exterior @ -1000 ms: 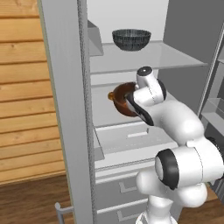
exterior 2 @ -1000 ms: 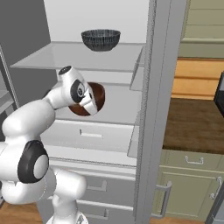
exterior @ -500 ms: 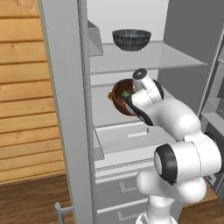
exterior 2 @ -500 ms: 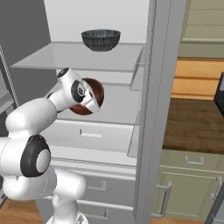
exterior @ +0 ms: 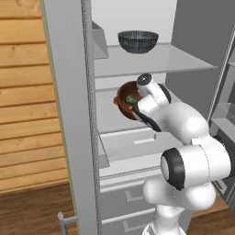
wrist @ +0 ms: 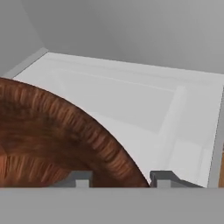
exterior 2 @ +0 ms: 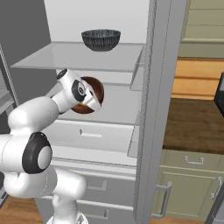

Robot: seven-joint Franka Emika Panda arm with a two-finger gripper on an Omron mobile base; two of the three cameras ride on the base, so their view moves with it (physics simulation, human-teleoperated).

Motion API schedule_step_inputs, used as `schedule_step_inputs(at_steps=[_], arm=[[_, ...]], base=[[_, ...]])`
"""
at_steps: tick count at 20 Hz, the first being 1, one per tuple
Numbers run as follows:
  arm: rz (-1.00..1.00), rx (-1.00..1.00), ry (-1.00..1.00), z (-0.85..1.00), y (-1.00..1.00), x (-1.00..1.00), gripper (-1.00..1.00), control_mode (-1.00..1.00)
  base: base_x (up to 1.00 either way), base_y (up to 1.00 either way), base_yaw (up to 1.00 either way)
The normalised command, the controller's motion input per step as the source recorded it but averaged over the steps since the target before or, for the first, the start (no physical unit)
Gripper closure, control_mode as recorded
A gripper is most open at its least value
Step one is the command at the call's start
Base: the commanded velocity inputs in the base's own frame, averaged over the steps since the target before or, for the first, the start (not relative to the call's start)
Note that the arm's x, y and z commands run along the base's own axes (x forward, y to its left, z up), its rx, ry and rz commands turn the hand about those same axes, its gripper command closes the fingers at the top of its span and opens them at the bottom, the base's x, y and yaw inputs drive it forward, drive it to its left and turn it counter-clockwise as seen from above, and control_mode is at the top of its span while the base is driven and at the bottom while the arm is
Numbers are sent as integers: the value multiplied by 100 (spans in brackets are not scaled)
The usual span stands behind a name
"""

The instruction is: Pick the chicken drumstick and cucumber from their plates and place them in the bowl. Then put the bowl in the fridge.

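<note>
- Inside the open fridge (exterior: 69,114), the gripper (wrist: 120,178) holds the reddish-brown wooden bowl (exterior: 126,98) just above the middle white shelf (exterior: 114,121), below the glass shelf (exterior: 151,59) that carries a dark grey ribbed bowl (exterior: 138,41).
- From the hand view, the two finger tips sit narrowly apart, with the bowl's rim running between them, so the jaws look closed on the rim; the contact itself is cut off at the bottom edge, so that is a judgement.
- From the left base view, the bowl is tipped with its mouth toward the camera. A dark-green bit inside reads as the cucumber (exterior: 131,99) and a small orange bit by the gripper as the chicken drumstick (exterior: 116,99), though both are too small to be sure.
- Whether the bowl's base touches the shelf cannot be told from these views.
- Risks from here:
  - Opening the jaws while the bowl is tilted could let it rock or roll toward the shelf's front edge and spill the food.
  - A rim pinch carries the weight off-centre, so the bowl could pivot or slip in the jaws during lowering.
  - Raising the wrist could knock the glass shelf above; swinging sideways could catch the fridge wall.
</note>
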Motion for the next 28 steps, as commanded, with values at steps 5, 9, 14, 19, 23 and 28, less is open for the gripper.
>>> schedule_step_inputs(at_steps=[5,9,14,19,23,28], arm=[[0,-2,-1,1,0,0,-100,-100],[0,0,-7,19,1,-15,-100,-100],[0,0,-6,31,1,-27,-100,-100],[2,0,0,44,1,-80,-100,-100],[12,1,4,33,12,-100,-100,-100],[16,9,3,22,8,-100,-100,-100]], base=[[0,0,0],[0,0,0],[0,0,0],[0,0,0],[0,0,0],[0,0,0]])
